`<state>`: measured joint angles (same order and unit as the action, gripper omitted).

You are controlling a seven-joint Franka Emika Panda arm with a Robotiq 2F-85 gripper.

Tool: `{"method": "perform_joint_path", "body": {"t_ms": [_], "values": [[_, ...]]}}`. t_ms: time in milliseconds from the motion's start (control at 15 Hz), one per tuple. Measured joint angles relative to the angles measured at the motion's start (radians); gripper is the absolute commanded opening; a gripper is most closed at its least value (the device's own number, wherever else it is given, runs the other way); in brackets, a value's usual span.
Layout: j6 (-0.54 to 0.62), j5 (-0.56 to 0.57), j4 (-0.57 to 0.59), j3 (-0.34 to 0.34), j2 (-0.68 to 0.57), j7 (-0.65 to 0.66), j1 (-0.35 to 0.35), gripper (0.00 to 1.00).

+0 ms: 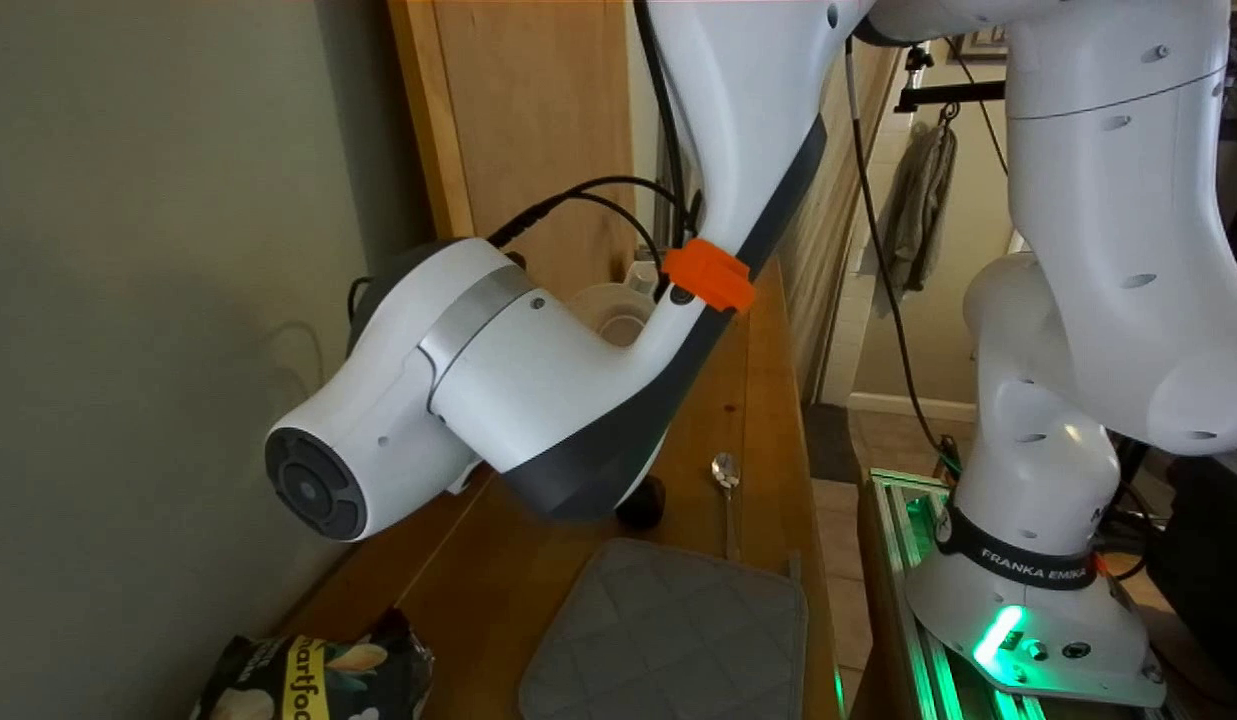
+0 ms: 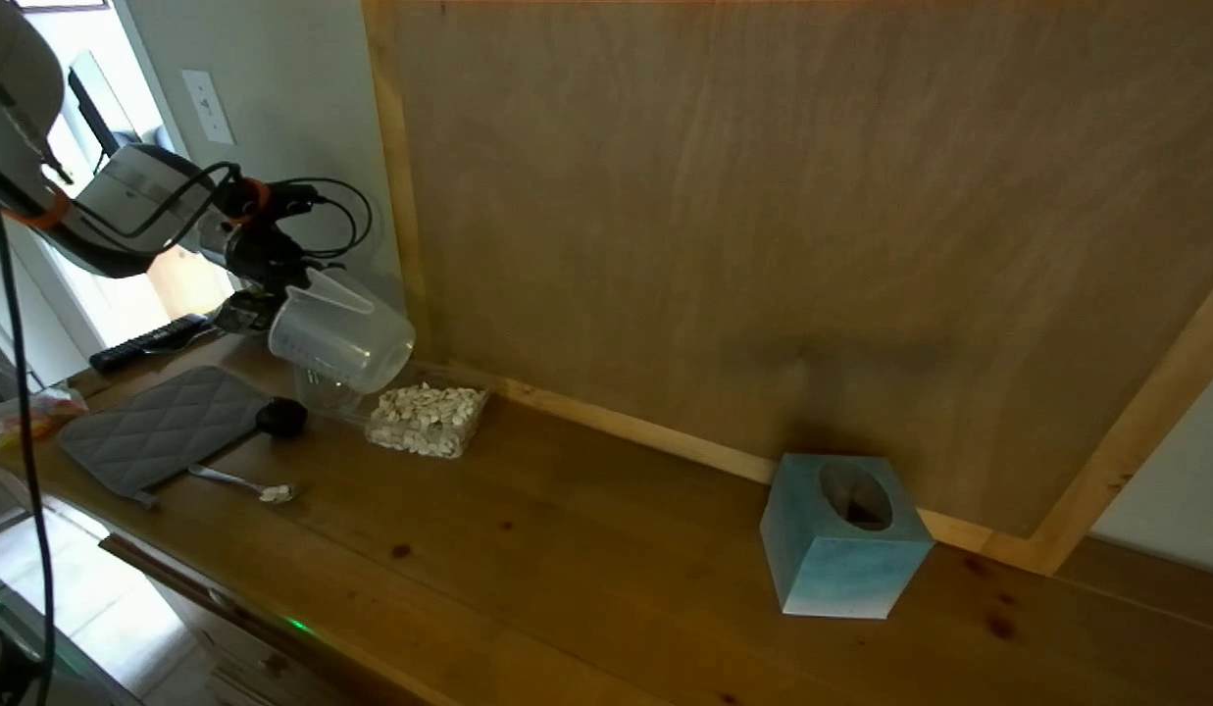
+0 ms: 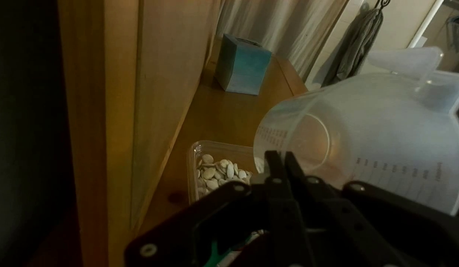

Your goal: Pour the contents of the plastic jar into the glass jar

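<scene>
Now, fingers [image 3: 273, 165] grip the tilted plastic jar [image 2: 339, 338]. Tip slowly, centred over the glass jar [image 2: 320, 392] at six o'clock.

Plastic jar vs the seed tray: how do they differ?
The plastic jar is held tilted above the counter; the seed tray rests on it. The jar is whitish and rounded; the tray is clear and box-shaped. No contents show in the jar; the tray holds pale seeds. Both are see-through.

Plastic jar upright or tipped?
Tipped: in the wrist view, the plastic jar tilts well over, base at left, wide rim at right.
</scene>
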<state>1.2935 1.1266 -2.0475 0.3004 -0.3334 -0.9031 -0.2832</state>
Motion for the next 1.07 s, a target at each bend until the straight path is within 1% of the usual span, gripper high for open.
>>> {"method": "perform_joint_path", "body": {"t_ms": [667,1067], "values": [[0.000,0.003,0.012,0.000,-0.007,0.000,0.000,0.01],[0.000,0.036,0.016,0.000,-0.025,0.000,0.000,0.01]]}}
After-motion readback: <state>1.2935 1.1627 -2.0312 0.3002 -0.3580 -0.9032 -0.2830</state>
